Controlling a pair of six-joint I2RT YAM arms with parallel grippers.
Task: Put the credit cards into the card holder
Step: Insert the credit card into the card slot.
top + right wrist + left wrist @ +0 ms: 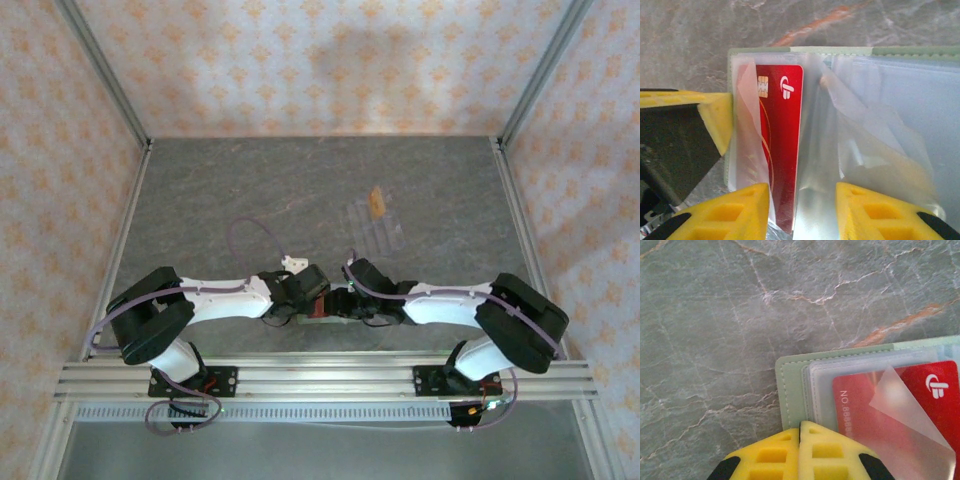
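The card holder (790,390) lies open on the grey marble tabletop, sage green with clear inner sleeves (880,110). A red credit card (782,140) sits inside the leftmost sleeve, its near end poking out toward my right gripper (802,210). That gripper is open, with one finger on each side of the card's end and nothing pinched. My left gripper (800,426) is shut, and its tips rest on the card holder's left edge beside the red card (860,410). In the top view both grippers meet over the card holder (320,310) near the table's front.
A gold-orange card (377,202) stands upright in a clear ridged tray (378,232) behind the grippers, at mid-table. Patterned walls and metal posts enclose the table on three sides. The arm bases sit on a rail at the near edge.
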